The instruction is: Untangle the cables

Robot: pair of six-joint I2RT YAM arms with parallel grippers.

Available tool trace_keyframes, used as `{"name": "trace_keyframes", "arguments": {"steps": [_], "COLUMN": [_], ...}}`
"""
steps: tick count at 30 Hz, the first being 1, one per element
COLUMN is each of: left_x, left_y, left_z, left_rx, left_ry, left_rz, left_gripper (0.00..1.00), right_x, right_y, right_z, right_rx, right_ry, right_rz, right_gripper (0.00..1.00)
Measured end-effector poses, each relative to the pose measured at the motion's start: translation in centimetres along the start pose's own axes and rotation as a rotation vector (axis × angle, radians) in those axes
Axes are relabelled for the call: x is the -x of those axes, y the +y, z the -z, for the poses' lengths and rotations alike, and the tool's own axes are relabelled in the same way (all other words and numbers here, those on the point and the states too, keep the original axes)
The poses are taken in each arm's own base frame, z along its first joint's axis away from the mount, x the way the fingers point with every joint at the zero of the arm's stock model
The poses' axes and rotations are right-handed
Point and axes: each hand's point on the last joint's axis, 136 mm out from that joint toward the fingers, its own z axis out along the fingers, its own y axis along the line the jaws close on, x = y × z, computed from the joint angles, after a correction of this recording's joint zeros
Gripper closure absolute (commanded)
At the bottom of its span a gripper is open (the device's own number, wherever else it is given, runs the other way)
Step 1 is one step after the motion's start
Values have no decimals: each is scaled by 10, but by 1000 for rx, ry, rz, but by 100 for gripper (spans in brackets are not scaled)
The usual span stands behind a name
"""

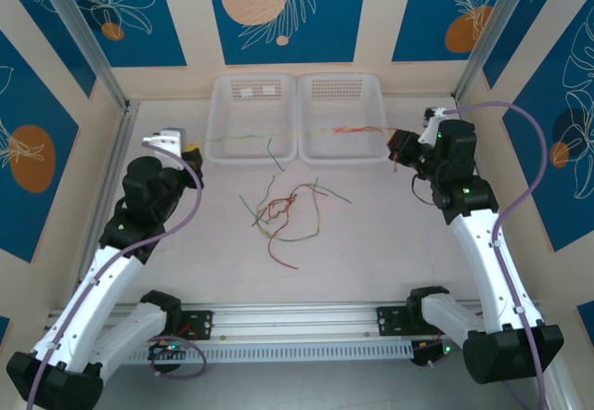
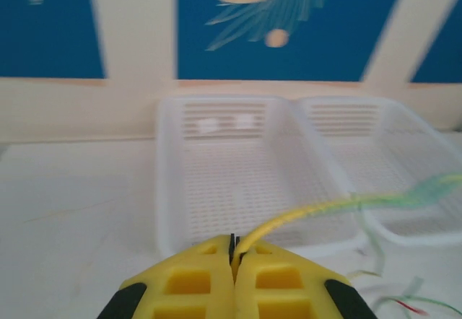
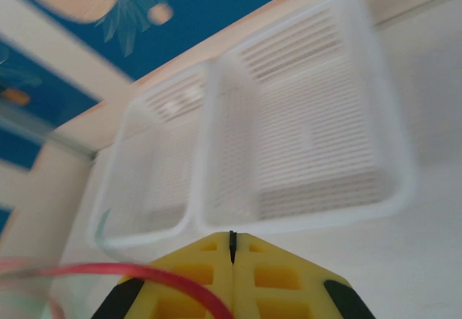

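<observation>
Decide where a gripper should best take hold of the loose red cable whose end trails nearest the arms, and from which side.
Grip the loose red cable near its free tail. That end lies alone on the bare table, clear of the tangle. Come straight down from above with the jaws across the strand. It lies flat and thin, so a sideways approach would probably snag its neighbours.

Perforated white plastic baskets point(image 1: 243, 113), matt table point(image 1: 399, 243), smooth thin cables point(image 1: 278, 208)

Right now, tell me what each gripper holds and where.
The left gripper pinches a yellow wire at its end, between the fingertips. The right gripper is shut on a red wire; which part of it cannot be told.
</observation>
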Motion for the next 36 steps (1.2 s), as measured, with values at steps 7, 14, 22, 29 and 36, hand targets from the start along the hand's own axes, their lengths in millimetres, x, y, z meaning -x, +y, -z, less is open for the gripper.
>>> {"name": "trace_keyframes", "arguments": {"steps": [7, 14, 22, 29, 36], "left_x": [4, 3, 10, 33, 26], "left_y": [40, 40, 24, 19, 16], "left_z": [3, 3, 6, 5, -43], "left_rx": [180, 178, 87, 66, 74], "left_ry": [-20, -20, -34, -87, -21], "left_rz": [34, 38, 54, 64, 39], "left_gripper": [100, 100, 100, 100, 100], "right_x": [33, 39, 41, 34, 28], "right_y": [-40, -35, -16, -3, 5], "right_z": [21, 30, 36, 30, 27], "right_rx": [-166, -155, -61, -5, 22], "right_ry": [-119, -142, -162, -152, -136], "right_rz": [-53, -49, -33, -17, -8], "right_gripper": [100, 100, 100, 100, 100]}}
